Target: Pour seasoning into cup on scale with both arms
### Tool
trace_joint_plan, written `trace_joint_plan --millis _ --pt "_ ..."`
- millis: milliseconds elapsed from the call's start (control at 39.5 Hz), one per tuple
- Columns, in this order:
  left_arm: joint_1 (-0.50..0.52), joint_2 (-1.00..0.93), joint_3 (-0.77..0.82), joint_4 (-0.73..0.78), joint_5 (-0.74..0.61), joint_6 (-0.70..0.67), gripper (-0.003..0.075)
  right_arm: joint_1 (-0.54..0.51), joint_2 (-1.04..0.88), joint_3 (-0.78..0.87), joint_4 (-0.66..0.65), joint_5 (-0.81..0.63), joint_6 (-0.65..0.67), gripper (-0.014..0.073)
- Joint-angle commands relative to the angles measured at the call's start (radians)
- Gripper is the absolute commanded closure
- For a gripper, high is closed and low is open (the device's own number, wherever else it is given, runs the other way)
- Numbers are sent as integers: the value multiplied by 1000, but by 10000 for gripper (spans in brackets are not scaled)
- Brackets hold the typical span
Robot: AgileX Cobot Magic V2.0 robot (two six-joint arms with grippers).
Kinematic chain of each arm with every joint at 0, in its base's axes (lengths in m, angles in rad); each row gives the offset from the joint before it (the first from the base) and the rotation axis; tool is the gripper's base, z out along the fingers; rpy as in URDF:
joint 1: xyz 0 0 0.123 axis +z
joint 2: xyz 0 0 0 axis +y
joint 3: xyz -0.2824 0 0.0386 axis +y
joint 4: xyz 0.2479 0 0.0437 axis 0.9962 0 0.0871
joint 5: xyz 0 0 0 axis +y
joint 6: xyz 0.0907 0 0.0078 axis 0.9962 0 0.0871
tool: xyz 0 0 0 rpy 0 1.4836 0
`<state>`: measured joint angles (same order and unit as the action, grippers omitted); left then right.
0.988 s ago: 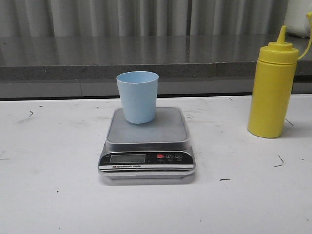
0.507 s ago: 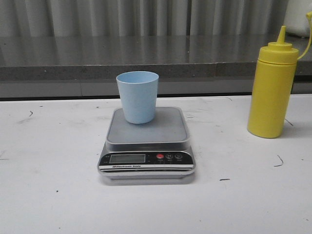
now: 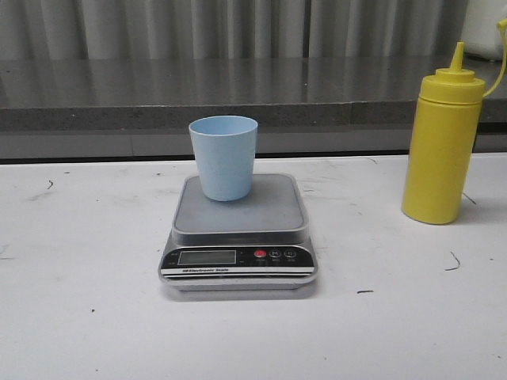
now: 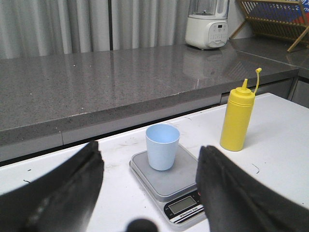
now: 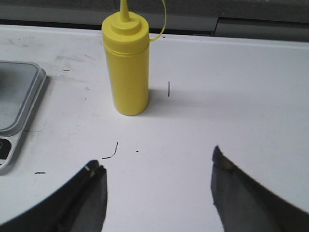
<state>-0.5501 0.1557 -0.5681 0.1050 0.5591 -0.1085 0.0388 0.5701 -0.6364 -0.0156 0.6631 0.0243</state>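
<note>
The pale blue cup [image 3: 224,157] stands upright on the grey platform of the scale [image 3: 239,215] at the table's middle. The yellow seasoning bottle [image 3: 442,142] stands upright to the right of the scale, its cap tether hanging loose. In the left wrist view the cup [image 4: 162,146], the scale [image 4: 178,183] and the bottle [image 4: 237,118] lie ahead of my left gripper [image 4: 150,151], which is open and empty. My right gripper [image 5: 155,162] is open above bare table, short of the bottle [image 5: 127,63]. Neither arm shows in the front view.
A grey stone counter [image 3: 238,95] runs behind the white table [image 3: 87,317]. On it, a white blender [image 4: 206,24] and a wooden dish rack [image 4: 273,19] stand far right. The scale's edge [image 5: 17,101] lies beside the bottle in the right wrist view.
</note>
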Motion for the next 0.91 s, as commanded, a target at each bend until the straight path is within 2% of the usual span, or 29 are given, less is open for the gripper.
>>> trace_joint_plan --millis 0,380,557,760,886 --pt "-7 21 -26 -9 -87 -9 299 1 10 -27 -9 -81 -5 106" --pt "-7 21 -26 -9 -87 -9 299 1 10 -27 -13 -75 -5 92" --pt "-7 21 -26 -9 -87 -9 299 1 10 -27 -18 -75 -32 -66" --pt "-7 21 -26 -9 -87 -9 299 13 10 -27 -17 -104 -57 -51" --pt "-7 21 -26 -9 -87 -9 299 59 11 -27 -17 -141 -81 -51"
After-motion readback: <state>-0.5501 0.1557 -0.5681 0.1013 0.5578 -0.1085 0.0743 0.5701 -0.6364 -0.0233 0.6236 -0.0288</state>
